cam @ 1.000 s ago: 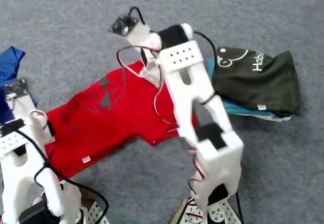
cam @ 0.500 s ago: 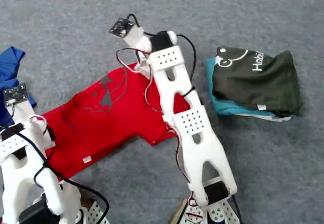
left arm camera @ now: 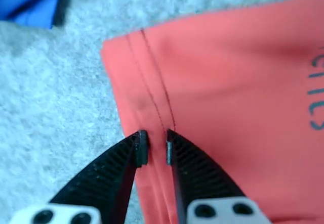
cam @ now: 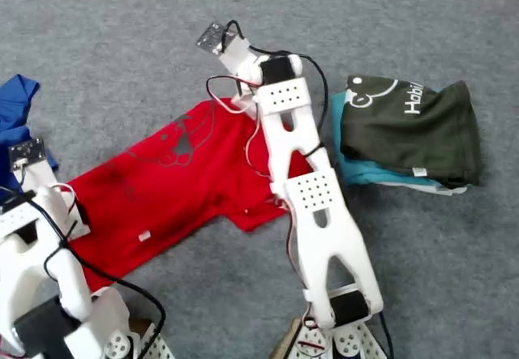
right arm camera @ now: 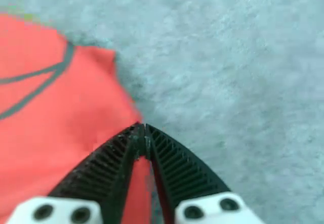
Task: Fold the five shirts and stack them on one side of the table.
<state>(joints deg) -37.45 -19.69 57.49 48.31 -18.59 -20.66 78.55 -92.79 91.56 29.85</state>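
Note:
A red shirt [cam: 162, 189] lies spread out on the grey table [cam: 97, 51], with a dark print near its far end. In the left wrist view, my left gripper [left arm camera: 154, 150] is closing on the stitched hem of the red shirt [left arm camera: 228, 97], with a fold of cloth between its tips. That arm [cam: 36, 245] stands at the shirt's near left end. My right gripper [right arm camera: 143, 133] is shut on the far edge of the red shirt [right arm camera: 45, 113]. Its arm [cam: 300, 164] stretches across the shirt's right side.
A dark green folded shirt [cam: 409, 132] lies on top of a teal one [cam: 357, 171] in a stack at the right. A blue shirt [cam: 15, 112] lies crumpled at the left edge; the blue shirt [left arm camera: 30, 1] is close to the left gripper.
The right arm has stretched out and drawn the shirt's far edge farther away. The red shirt has shifted away and pulled flatter. The left arm has sunk a little nearer.

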